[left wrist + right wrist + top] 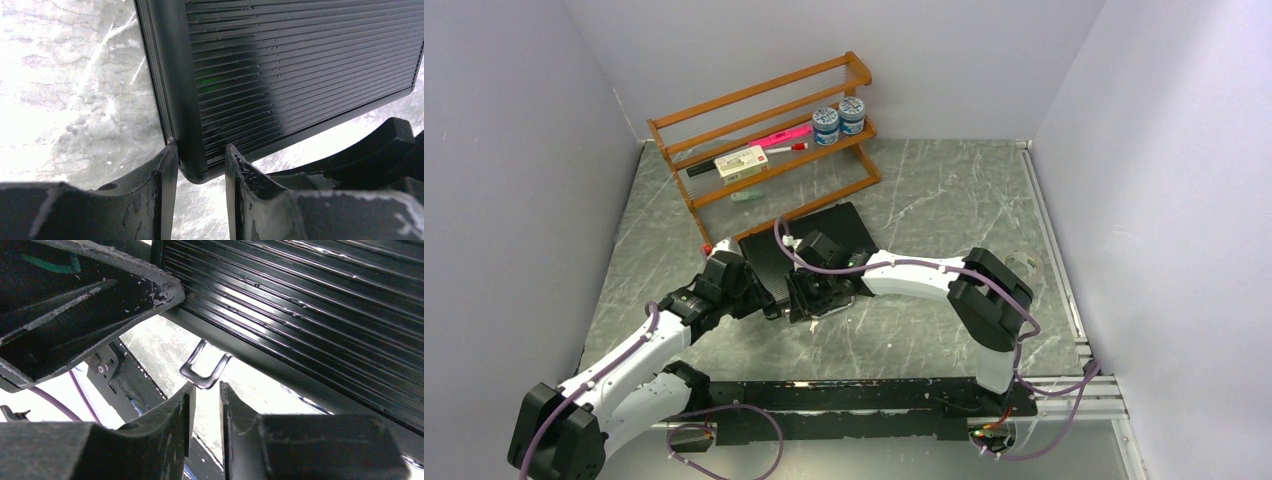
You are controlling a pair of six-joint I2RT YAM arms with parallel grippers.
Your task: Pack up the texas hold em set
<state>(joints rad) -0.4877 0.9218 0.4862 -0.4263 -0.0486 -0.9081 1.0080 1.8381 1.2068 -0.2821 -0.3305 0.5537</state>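
The black ribbed briefcase (819,232) of the texas hold em set lies closed in the middle of the table, below the rack. My left gripper (762,298) is at its near left corner. In the left wrist view the jaws (200,155) are closed around that rounded corner of the briefcase (300,60). My right gripper (812,300) is at the case's near edge. In the right wrist view it (206,387) is shut to a thin slit, and the metal handle (191,356) hangs from the case (310,315) right at the fingertips, not between them. No chips, cards or dice show.
An orange wooden rack (764,140) stands behind the case, holding two blue-and-white jars (839,118), a pink marker (786,135) and a small box (739,162). A small red piece (707,247) lies left of the case. A clear roll (1024,262) sits near the right rail.
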